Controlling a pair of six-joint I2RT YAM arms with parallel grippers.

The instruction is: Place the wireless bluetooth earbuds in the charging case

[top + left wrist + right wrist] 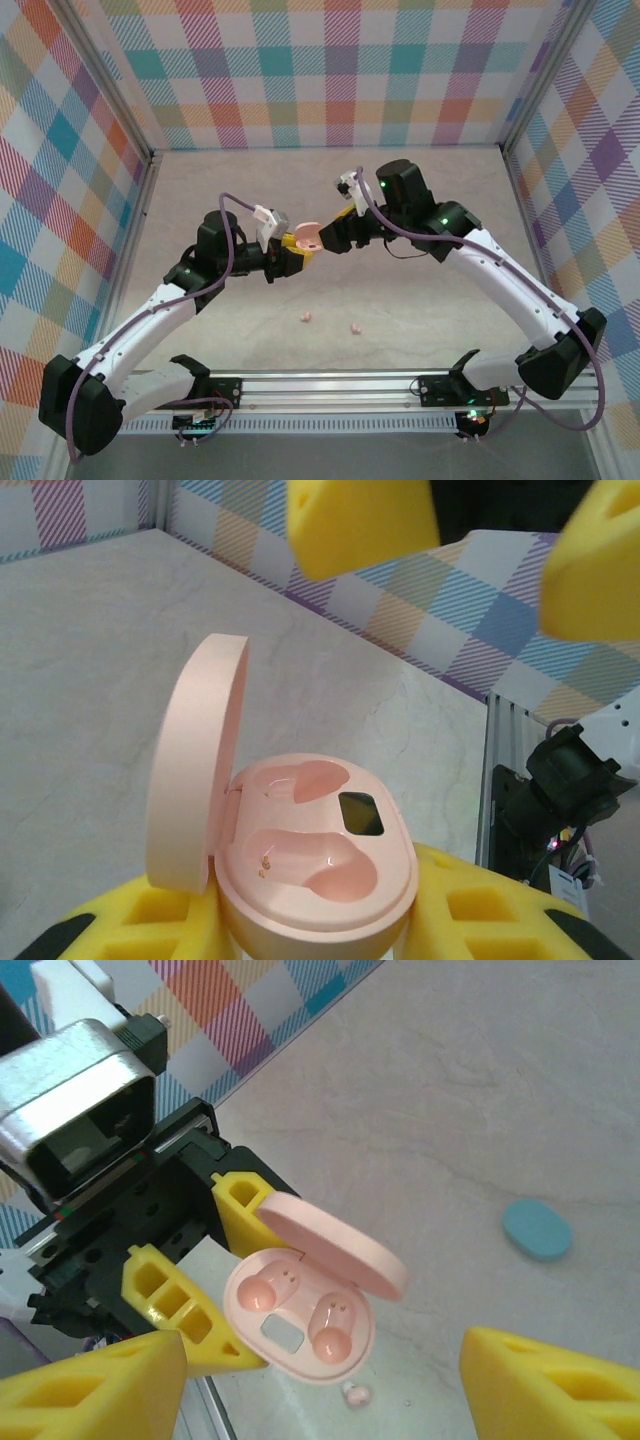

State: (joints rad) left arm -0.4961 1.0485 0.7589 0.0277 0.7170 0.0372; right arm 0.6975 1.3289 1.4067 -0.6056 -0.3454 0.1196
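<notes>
My left gripper [298, 245] is shut on an open pink charging case [307, 237], lifted above the table. In the left wrist view the case [320, 850] sits between my yellow fingers [150, 920], its lid [195, 760] standing up at the left and both wells empty. My right gripper [335, 232] hovers open just beyond it, holding nothing. From the right wrist the case [300, 1320] lies between that gripper's spread fingers [90, 1390]. Two pale pink earbuds [306, 318] [353, 328] lie on the table in front of the arms; one earbud [355, 1393] shows under the case.
A closed blue case [537, 1229] lies on the table farther back. Checked walls [340, 70] enclose the table on three sides. A metal rail [330, 385] with both arm bases runs along the near edge.
</notes>
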